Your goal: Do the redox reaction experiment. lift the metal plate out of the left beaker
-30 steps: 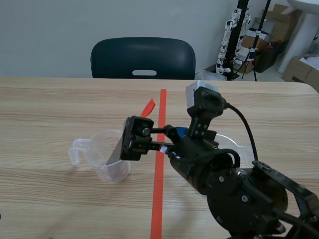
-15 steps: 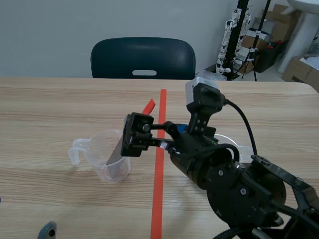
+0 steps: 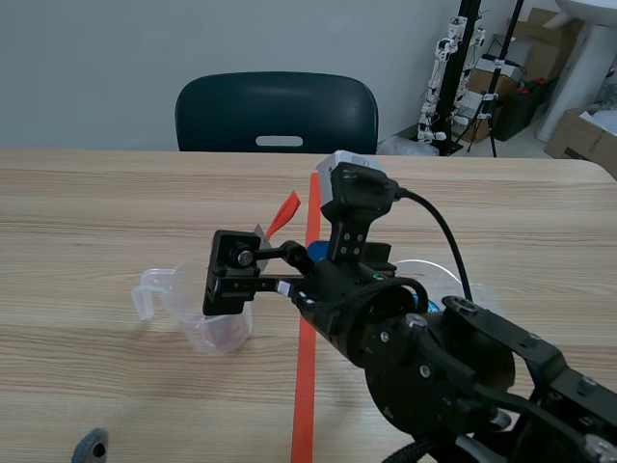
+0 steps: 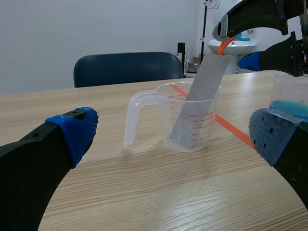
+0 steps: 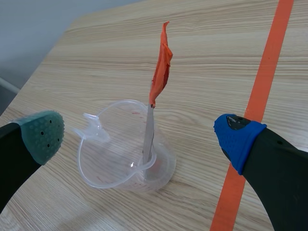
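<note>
The metal plate (image 4: 195,101) leans tilted inside the left beaker (image 4: 166,120), with an orange tab (image 5: 161,67) at its top. The right pincer (image 5: 140,137) hangs by that top, fingers wide apart and gripping nothing. The left pincer (image 4: 175,134), low over the counter (image 4: 144,192), is spread too, with the beaker ahead of it.

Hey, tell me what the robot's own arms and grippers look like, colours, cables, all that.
The right arm is black and bulky with rounded joints, a white box at its wrist and a black cable arcing back. The right gripper has thick black fingers, one grey-green dotted pad and one blue. The left gripper has black fingers with blue dotted pads.
</note>
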You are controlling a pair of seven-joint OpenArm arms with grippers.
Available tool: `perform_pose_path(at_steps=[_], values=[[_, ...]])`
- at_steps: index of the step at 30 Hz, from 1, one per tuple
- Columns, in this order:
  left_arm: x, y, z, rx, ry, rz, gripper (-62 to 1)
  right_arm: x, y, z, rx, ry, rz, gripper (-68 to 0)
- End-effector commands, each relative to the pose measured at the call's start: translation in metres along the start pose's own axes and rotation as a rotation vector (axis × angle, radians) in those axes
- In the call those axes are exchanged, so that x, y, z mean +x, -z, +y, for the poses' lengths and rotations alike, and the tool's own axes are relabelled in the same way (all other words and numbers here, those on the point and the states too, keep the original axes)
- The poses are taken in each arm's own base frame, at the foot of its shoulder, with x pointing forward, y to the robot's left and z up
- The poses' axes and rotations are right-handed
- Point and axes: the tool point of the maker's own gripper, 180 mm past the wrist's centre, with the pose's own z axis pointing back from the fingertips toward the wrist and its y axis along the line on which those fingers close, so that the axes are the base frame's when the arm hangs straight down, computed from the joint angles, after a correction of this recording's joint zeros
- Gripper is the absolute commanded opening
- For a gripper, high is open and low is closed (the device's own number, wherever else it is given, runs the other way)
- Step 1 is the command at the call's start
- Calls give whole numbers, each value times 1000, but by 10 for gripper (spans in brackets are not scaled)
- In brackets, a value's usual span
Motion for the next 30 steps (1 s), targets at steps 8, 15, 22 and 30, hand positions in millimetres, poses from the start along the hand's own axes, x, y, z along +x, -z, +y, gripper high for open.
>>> perform_pose_path(at_steps=[8, 15, 22, 30], values=[[10, 1, 2, 9, 6, -56, 14, 14, 16, -2, -8, -20, -32, 4], [10, 1, 2, 9, 6, -56, 14, 0, 23, 2, -1, -19, 4, 4], [10, 1, 2, 9, 6, -56, 14, 1, 24, 3, -1, -17, -2, 4], [10, 1, 2, 9, 6, -56, 14, 12, 27, 3, 4, -35, -34, -124]])
